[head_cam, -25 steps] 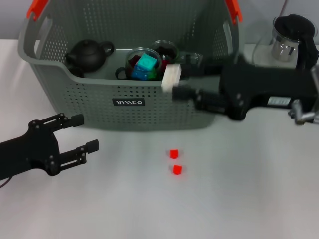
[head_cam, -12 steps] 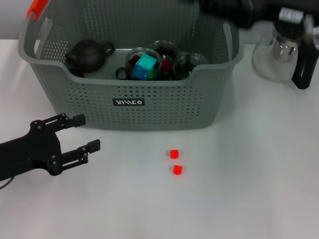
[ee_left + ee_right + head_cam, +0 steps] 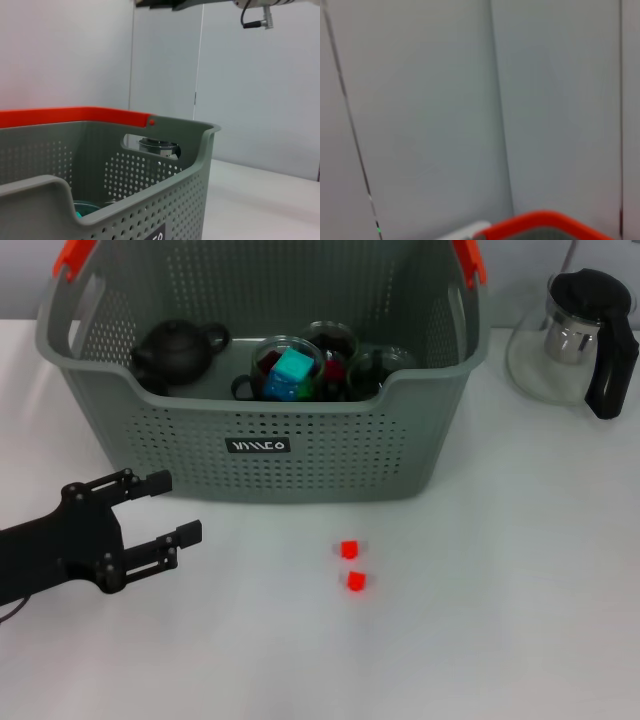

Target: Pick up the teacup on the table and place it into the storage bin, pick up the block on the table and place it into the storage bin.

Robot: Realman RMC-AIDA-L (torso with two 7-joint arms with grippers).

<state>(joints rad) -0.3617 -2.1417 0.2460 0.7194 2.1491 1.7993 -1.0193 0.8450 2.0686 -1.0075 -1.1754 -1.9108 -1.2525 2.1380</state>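
My left gripper (image 3: pixel 170 508), jaws wide and empty, rests before the storage bin (image 3: pixel 400 440), which holds teacups (image 3: pixel 285 365) and a cyan block (image 3: pixel 293 370); two small red blocks are left on the table.

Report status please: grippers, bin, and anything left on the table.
Left gripper open, idle beside storage bin. Right gripper out of view. Teal block sits in bin. Two small red pieces on the table in front.
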